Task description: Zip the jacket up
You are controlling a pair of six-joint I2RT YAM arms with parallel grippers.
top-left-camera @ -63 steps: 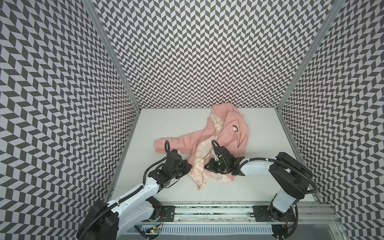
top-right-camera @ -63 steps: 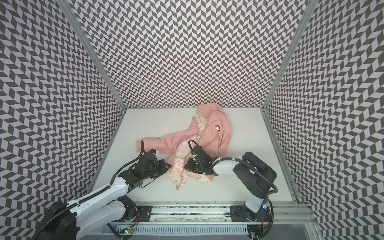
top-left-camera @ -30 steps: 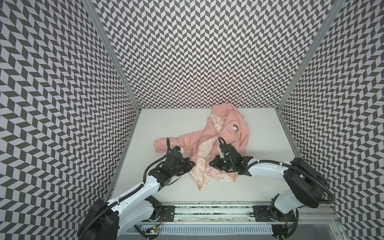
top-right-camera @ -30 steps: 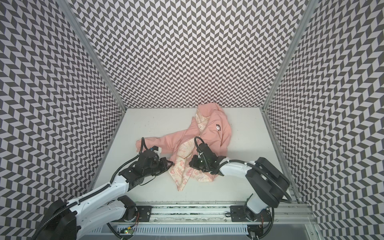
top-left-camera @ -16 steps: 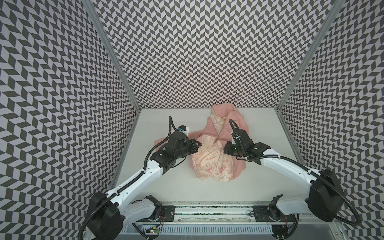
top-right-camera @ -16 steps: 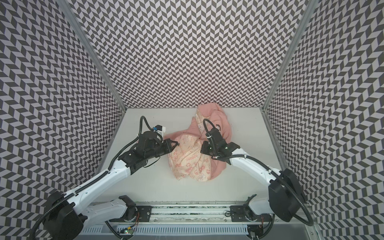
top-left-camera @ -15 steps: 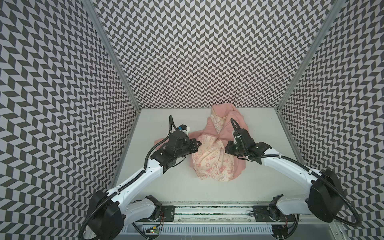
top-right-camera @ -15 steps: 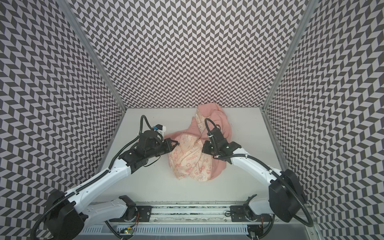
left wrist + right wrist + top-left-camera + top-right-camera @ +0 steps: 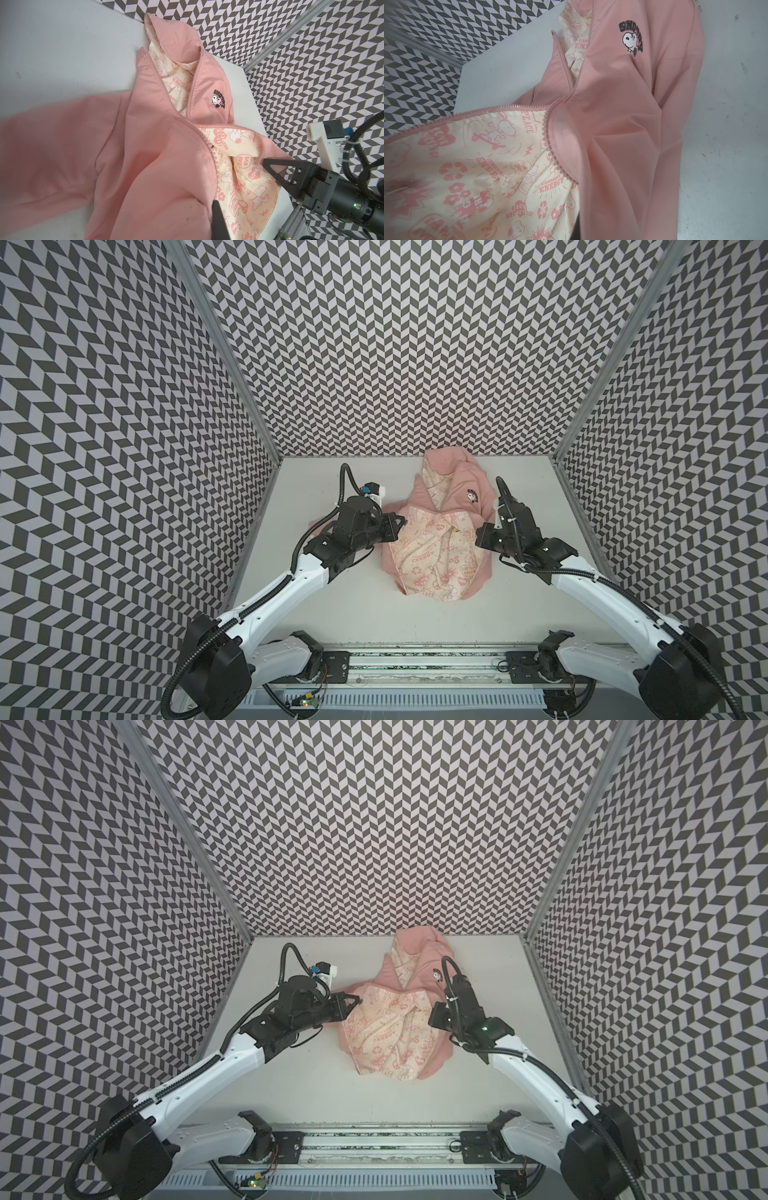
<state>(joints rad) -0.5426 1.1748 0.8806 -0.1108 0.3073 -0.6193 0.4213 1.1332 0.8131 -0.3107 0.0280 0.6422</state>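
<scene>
The salmon-pink jacket (image 9: 453,485) lies bunched at the middle back of the white table (image 9: 415,614), unzipped, with its cream printed lining (image 9: 432,560) turned up toward the front. My left gripper (image 9: 400,520) is shut on the jacket's left front edge. On the opposite front edge my right gripper (image 9: 478,536) is shut too. In the left wrist view the toothed zipper edge (image 9: 212,158) runs down to my left gripper (image 9: 216,206), and the right gripper (image 9: 267,165) pinches the far panel. In the right wrist view the dog graphic (image 9: 631,40) shows, while fabric hides most of the right gripper (image 9: 576,229).
Chevron-patterned walls (image 9: 415,344) with metal corner posts (image 9: 582,435) close in the table on three sides. The arms' base rail (image 9: 415,668) runs along the front edge. One sleeve (image 9: 316,526) lies under my left arm.
Both grippers have moved away from the front edge toward the back and apart, lifting the jacket's front edges with them. The lining now spreads between them.
</scene>
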